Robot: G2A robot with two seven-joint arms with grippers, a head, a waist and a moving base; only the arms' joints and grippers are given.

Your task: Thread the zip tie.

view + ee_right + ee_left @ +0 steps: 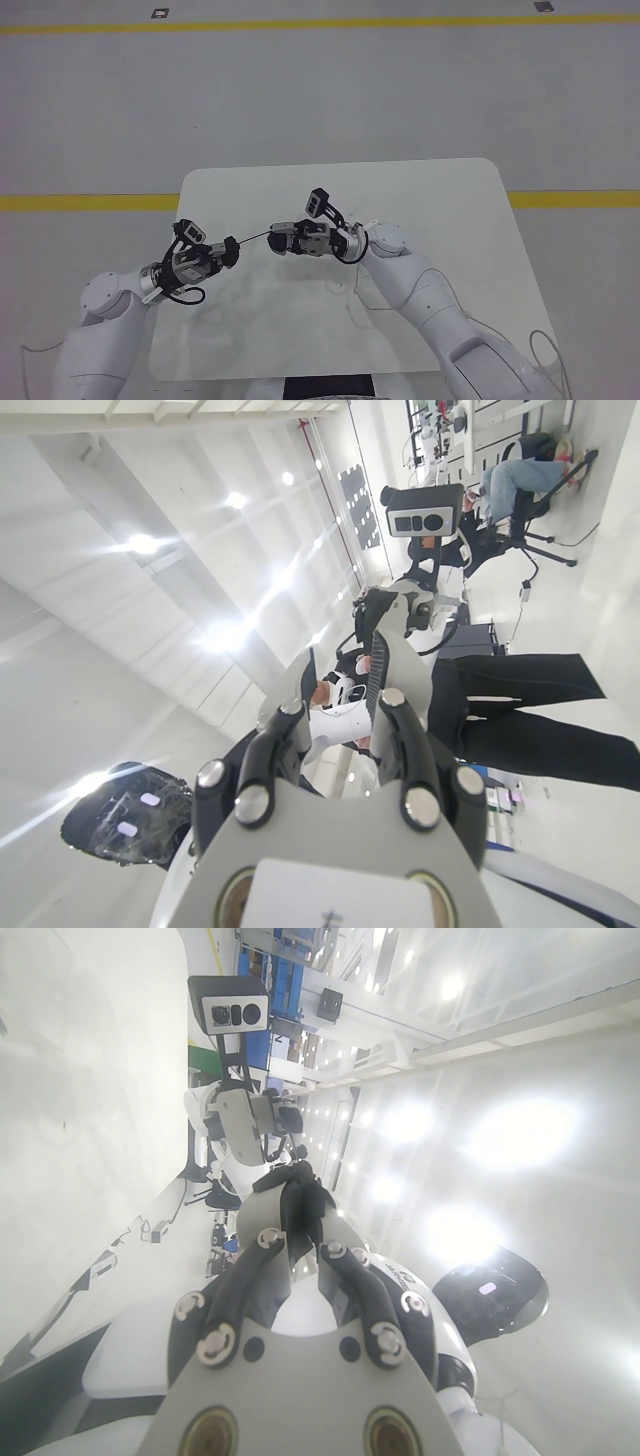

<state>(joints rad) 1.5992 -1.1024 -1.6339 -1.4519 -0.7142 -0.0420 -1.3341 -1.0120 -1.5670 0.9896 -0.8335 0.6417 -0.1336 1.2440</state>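
1. Top view: shows the zip tie (253, 237) spanning the air above the worktop's (430, 200) left half, midway between far and near edges, one end in the left gripper (228, 250), the other just at the right gripper (280, 240). Risks bowing off line if pushed while misaligned.
2. Left wrist view: finds the fingers (327, 1223) pinched shut on the tie's dark end. Could slip or twist, given so small a hold.
3. Right wrist view: finds the fingers (377, 670) slightly parted, with nothing visible between. Might miss the tip or knock it aside if closed off-target.
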